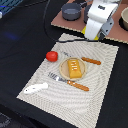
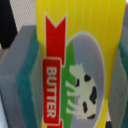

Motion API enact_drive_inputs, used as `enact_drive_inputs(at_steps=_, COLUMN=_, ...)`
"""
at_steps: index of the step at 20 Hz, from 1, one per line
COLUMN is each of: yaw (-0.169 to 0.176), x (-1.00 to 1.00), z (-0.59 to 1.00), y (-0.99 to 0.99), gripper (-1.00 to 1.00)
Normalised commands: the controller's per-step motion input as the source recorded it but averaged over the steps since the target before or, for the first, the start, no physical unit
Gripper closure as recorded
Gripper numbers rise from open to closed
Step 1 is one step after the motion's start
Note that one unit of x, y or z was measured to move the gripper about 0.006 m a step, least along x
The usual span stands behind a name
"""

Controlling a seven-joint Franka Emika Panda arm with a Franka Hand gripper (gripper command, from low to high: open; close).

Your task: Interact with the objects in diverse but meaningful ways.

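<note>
Between my gripper's grey and green pads (image 2: 19,75) is a yellow packet (image 2: 82,35) with a red "BUTTER" label and a cow picture, filling the wrist view. In the exterior view my gripper (image 1: 93,34) hangs above the far edge of the striped placemat (image 1: 102,75), shut on the yellow packet (image 1: 91,31). An orange-brown bread loaf (image 1: 73,68) lies on a small tan plate (image 1: 63,73) mid-mat. A red tomato (image 1: 51,56) sits toward the exterior view's left of the plate. A white fish (image 1: 36,88) lies at the mat's near left corner.
Wooden-handled cutlery lies on the mat: one piece (image 1: 91,61) beyond the plate, another (image 1: 75,84) in front of it. A brown board (image 1: 60,20) at the back carries a grey pot (image 1: 71,11) and a second pot (image 1: 124,19). A black cable (image 1: 50,30) crosses the dark table.
</note>
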Motion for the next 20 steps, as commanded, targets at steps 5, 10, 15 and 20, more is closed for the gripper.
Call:
enact_drive_inputs(at_steps=5, yaw=0.023, x=-0.86, z=-0.73, y=0.00, gripper=1.00)
enact_drive_inputs(at_steps=10, yaw=0.024, x=-0.73, z=-0.68, y=0.00, gripper=1.00)
enact_drive_inputs(at_steps=15, yaw=0.017, x=-0.58, z=-0.15, y=0.00, gripper=1.00)
enact_drive_inputs(at_steps=20, yaw=0.001, x=-0.41, z=0.61, y=0.00, gripper=-1.00)
